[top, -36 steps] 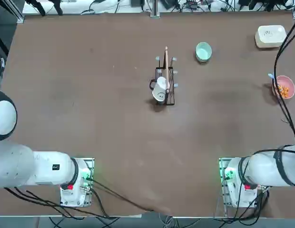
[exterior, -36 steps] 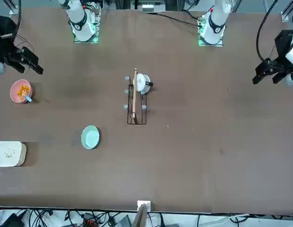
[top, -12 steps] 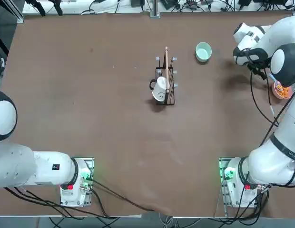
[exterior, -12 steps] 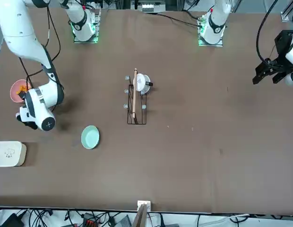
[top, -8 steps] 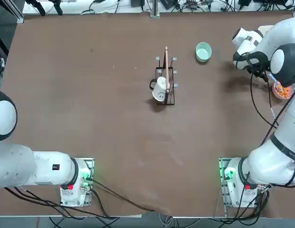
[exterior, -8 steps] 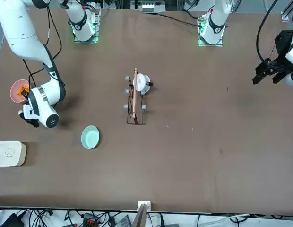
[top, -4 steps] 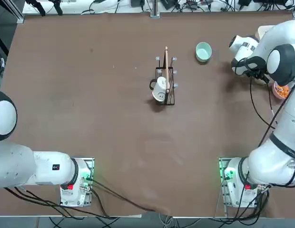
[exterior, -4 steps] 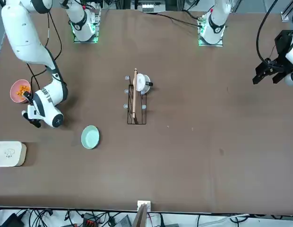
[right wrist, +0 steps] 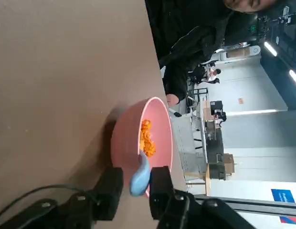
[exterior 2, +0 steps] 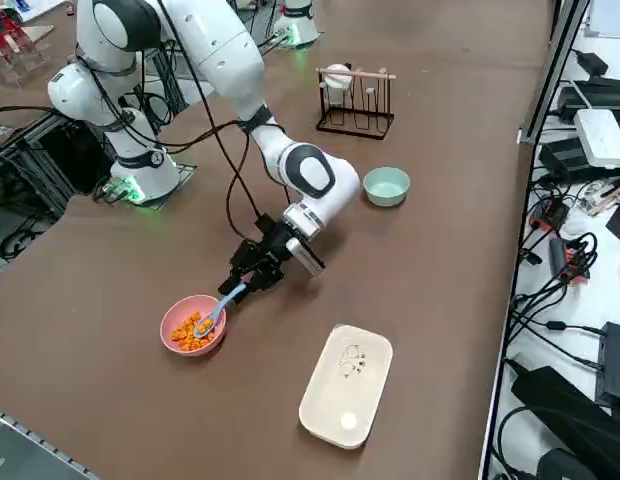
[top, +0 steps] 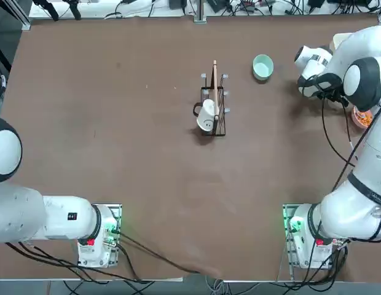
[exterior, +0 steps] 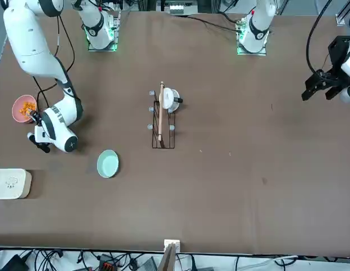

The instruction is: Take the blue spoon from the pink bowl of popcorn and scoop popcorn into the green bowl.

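Right gripper (right wrist: 137, 180): two black fingers, spread, one on each side of the spoon's handle, a gap showing beside it; no firm pinch visible. Pink bowl (exterior 2: 168, 332): round, upright on the table, presumably light and apt to slide if nudged. Green bowl (exterior 2: 386, 187): upright, well apart from the pink one; destination. Blue spoon (right wrist: 140, 179): in the pink bowl, handle projecting over the rim towards the gripper; probably light, stiff plastic, smooth enough to twist; best taken squarely by the handle's outer part, bowl end free. Popcorn (exterior 2: 194, 334): loose orange pieces, likely featherweight, crushable, easily spilled; keep spoon level.
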Action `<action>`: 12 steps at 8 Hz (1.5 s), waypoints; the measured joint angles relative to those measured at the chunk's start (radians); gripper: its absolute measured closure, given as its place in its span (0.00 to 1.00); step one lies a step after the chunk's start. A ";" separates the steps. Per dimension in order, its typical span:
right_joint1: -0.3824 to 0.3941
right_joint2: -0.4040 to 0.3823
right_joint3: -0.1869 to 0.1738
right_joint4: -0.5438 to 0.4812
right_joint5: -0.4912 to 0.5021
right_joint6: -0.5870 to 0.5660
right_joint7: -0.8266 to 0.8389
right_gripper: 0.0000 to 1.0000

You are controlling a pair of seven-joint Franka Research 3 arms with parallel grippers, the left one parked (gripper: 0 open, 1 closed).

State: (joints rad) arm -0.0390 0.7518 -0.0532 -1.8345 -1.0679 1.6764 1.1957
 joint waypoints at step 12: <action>0.011 -0.001 -0.001 0.002 -0.040 -0.075 0.005 0.87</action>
State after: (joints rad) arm -0.0276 0.7507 -0.0539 -1.8325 -1.1083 1.6018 1.2011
